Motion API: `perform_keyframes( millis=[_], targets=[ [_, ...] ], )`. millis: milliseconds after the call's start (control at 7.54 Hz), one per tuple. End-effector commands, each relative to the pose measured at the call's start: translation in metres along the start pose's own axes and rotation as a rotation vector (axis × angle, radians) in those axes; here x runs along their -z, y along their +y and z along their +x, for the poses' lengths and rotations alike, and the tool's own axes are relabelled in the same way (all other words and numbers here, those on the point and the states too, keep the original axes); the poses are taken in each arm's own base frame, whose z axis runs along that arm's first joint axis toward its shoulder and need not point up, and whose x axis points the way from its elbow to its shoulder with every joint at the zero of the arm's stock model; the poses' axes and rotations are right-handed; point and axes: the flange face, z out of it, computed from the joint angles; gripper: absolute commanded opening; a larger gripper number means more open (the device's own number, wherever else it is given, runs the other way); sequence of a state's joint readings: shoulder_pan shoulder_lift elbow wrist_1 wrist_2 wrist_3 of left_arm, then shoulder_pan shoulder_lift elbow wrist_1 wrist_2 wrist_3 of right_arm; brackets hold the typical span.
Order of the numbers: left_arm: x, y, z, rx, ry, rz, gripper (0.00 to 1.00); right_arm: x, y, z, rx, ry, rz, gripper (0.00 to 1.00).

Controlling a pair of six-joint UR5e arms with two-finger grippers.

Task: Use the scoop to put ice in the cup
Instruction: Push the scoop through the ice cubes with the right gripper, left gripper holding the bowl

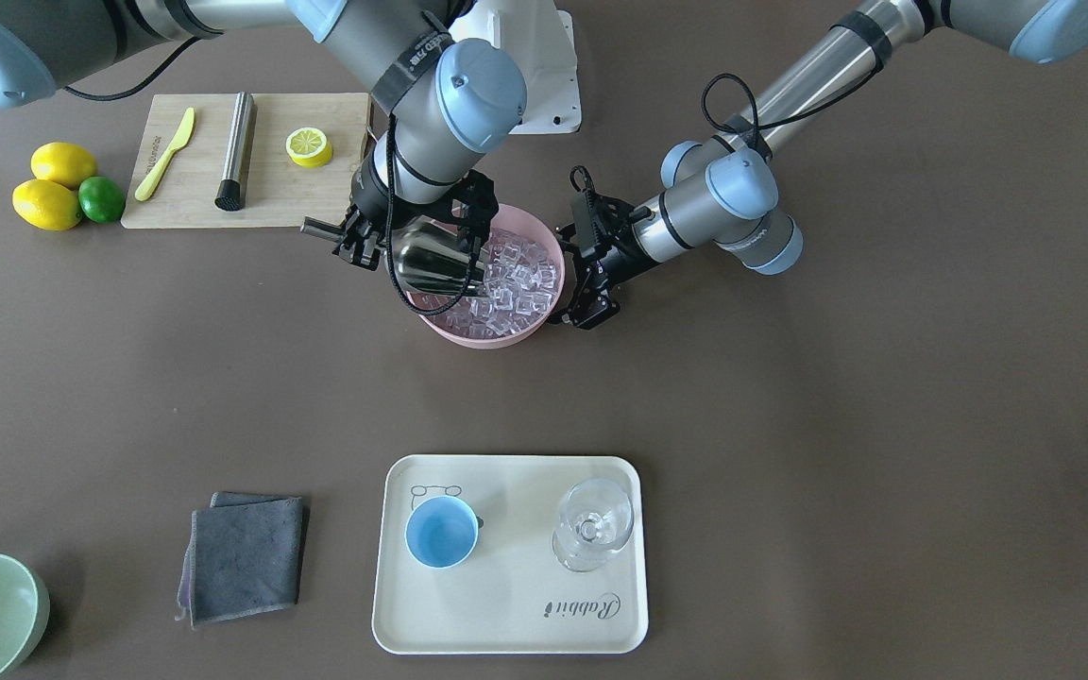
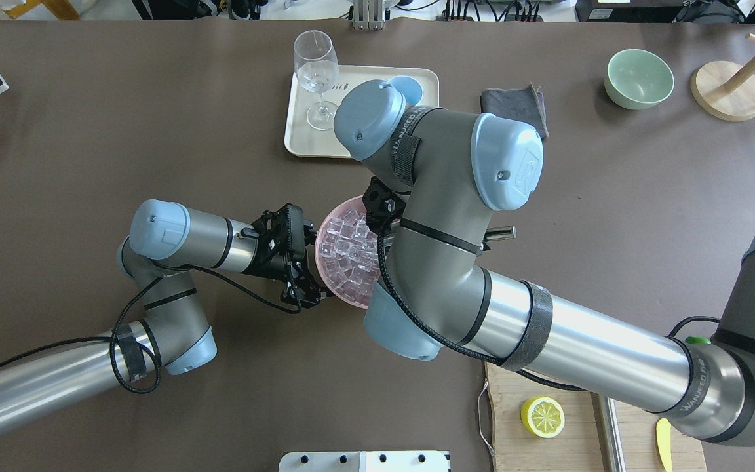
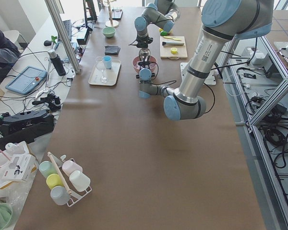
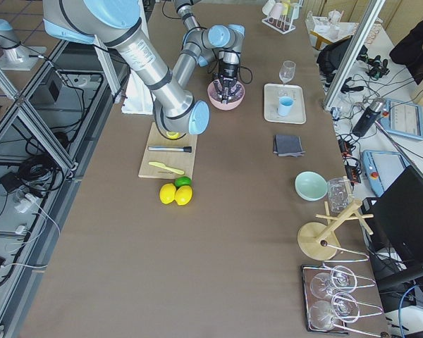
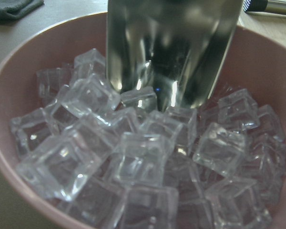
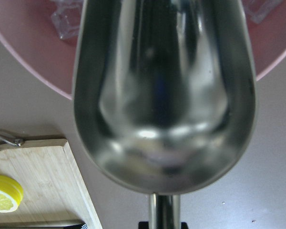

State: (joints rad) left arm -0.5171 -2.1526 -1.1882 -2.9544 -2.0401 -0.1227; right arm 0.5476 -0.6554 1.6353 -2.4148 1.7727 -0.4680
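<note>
The robot's right hand point(image 1: 366, 236) is closed around the straight tube handle of a shiny stainless-steel scoop point(image 1: 431, 260). The scoop tilts steeply down, and its front lip touches a pile of small clear ice cubes point(image 1: 520, 283) in a round pink bowl point(image 1: 497, 337). The trough looks empty.

The step in hand seems to be loading the scoop. To do it well, the lip probably needs to slide low under the slippery cubes. The trough would then tip back to level before lifting, so nothing rolls out.

The right arm bends high over the bowl, with its wrist turned down and inward. The left arm lies low along the counter, elbow folded. The left hand point(image 1: 582, 283) rests just beside the bowl's rim on the other side, likely steadying it. It is wide open, not clamped on the rim.

The small round light-blue cup point(image 1: 441, 532) stands empty on a cream rectangular tray point(image 1: 506, 623). The tray sits at the far side of the counter from the robot, well apart from the bowl. A clear stemmed glass point(image 1: 593, 522) stands near the cup.
</note>
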Motion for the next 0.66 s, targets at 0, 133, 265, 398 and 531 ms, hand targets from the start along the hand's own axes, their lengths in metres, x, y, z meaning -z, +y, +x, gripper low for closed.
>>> perform_keyframes(
  millis=[0, 133, 265, 398, 531],
  targets=[
    [-0.0038, 0.0026, -0.0034, 0.005, -0.002, -0.009, 0.98, 0.0024, 0.0071, -0.0047, -0.049, 0.015, 0.043, 0.00],
    [-0.0051, 0.0030, -0.0031, 0.004, -0.003, -0.011, 0.98, -0.0004, 0.0065, -0.0039, -0.058, 0.020, 0.059, 0.00],
    [-0.0055, 0.0039, -0.0033, 0.004, -0.003, -0.013, 0.98, -0.0012, 0.0051, -0.0029, -0.059, 0.023, 0.061, 0.00],
    [-0.0054, 0.0038, -0.0031, 0.003, -0.001, -0.012, 0.98, -0.0017, 0.0041, -0.0023, -0.058, 0.024, 0.064, 0.00],
    [-0.0055, 0.0039, -0.0032, 0.002, -0.001, -0.013, 0.98, -0.0025, 0.0042, -0.0021, -0.060, 0.024, 0.064, 0.00]
  ],
)
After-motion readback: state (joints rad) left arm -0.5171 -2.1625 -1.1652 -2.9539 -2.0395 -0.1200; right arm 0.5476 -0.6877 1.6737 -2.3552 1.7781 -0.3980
